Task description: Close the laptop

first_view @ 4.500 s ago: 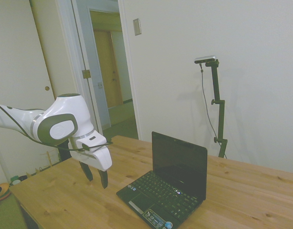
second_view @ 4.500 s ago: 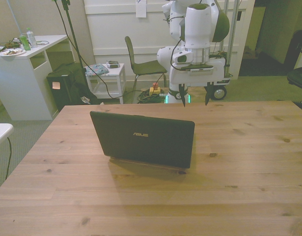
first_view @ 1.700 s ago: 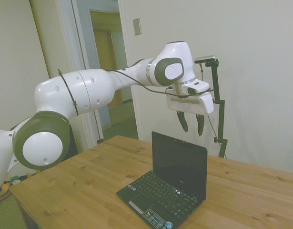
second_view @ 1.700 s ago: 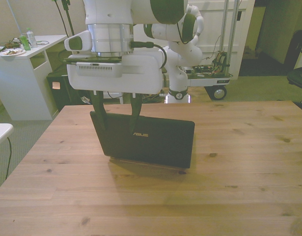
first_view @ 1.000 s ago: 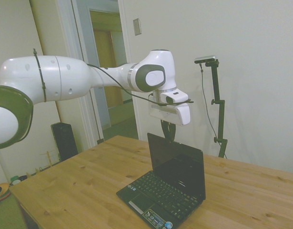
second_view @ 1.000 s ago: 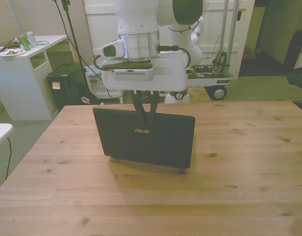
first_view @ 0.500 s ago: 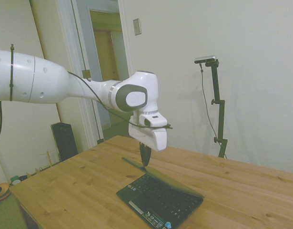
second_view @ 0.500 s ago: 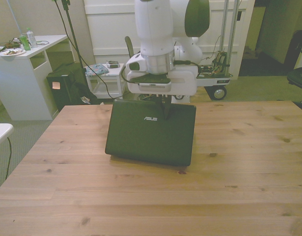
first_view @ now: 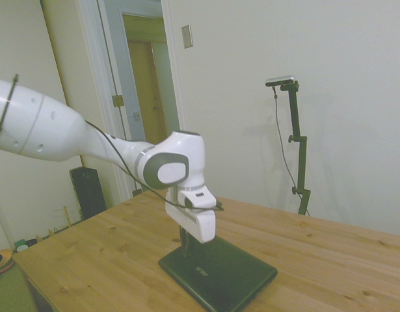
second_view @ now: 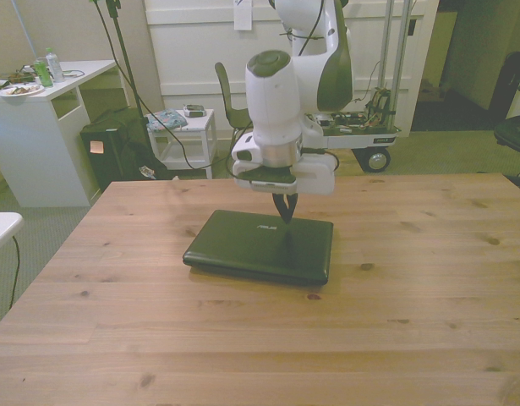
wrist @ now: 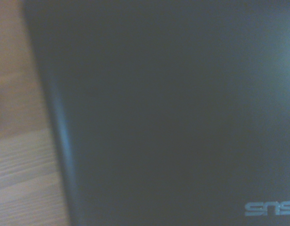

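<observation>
The laptop lies flat on the wooden table, its matte black lid down over the base, a faint logo on top. In the side view the laptop is a closed dark slab near the table's front edge. My gripper points straight down with its fingertips on the lid near its rear edge, fingers pressed together and shut, nothing held. In the side view the gripper touches the lid at its far-left part. The wrist view is filled by the laptop lid, with a strip of table at one side.
The wooden table spreads wide around the laptop. Behind it stand a white desk, a chair and a small white side table. An open doorway shows in the side view.
The gripper has pushed the lid from upright down to flat, dropping and drawing back toward the robot. The laptop went from open to fully closed.
</observation>
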You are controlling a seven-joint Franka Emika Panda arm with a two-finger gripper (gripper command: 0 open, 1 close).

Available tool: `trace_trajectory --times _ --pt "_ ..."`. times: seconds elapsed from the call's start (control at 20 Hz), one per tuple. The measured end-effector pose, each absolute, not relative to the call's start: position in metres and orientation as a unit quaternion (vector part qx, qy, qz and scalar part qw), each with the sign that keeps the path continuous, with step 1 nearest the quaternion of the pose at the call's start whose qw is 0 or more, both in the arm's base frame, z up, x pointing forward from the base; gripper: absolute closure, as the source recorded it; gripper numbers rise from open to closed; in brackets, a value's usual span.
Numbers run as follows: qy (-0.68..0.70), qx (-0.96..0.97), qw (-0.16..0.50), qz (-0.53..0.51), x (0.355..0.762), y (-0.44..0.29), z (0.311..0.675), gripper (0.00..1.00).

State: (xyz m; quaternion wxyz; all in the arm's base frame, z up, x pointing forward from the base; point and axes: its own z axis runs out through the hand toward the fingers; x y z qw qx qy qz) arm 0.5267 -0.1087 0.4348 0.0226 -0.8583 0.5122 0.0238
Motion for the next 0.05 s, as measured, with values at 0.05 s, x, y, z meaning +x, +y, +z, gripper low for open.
trace_trajectory --times 0.05 --pt "0.498 -0.866 0.029 0.007 0.5215 -0.0948 0.4608 1.0"
